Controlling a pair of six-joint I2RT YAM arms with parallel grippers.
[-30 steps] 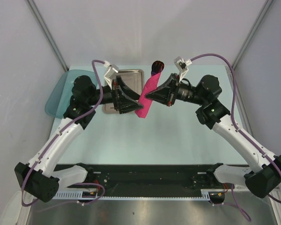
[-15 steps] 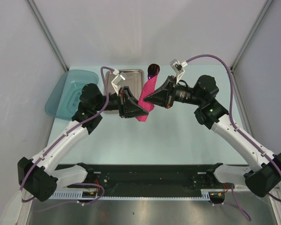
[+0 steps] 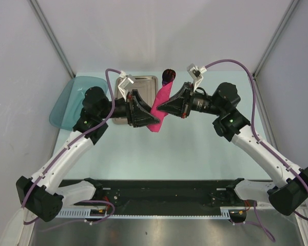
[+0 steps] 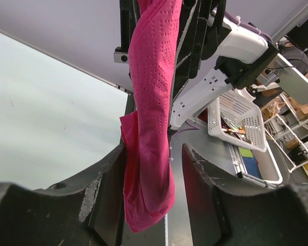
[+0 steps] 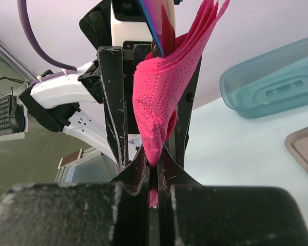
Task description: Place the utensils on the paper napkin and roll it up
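Napkin: rolled into a pink tube, the napkin (image 3: 163, 94) hung in the air over the worktop (image 3: 190, 148), touching nothing below it.
Long axis: it ran from the far end, up by the tray (image 3: 143, 81), down toward the near side, leaning slightly left in the top view. In both wrist views it stood close to upright.
Utensils: dark tips of the utensils (image 3: 168, 76) poked out of the far, upper end. The rest sat inside the roll, so fork and spoon could not be told apart.
Right claw: the right claw (image 5: 153, 156) was clenched on the roll from the right, its 2 jaws pinching the paper to a narrow waist.
Left claw: the left claw (image 3: 153, 119) came in from the left, lower down the roll. It was released, jaws apart, with the tube hanging between the fingers (image 4: 200, 174). One side was at or against the paper and the other showed a clear gap.
Key relation: the loose lower tail lay right inside the left claw's mouth, crosswise to its jaws, and that arm was nearer to it. Closing on it looked like a squeeze, not a reach.
Risk: only 1 grip held the roll, and the tail looked slack enough to unwind.
Bystanders: the dish (image 3: 66, 102) sat well off to the left.
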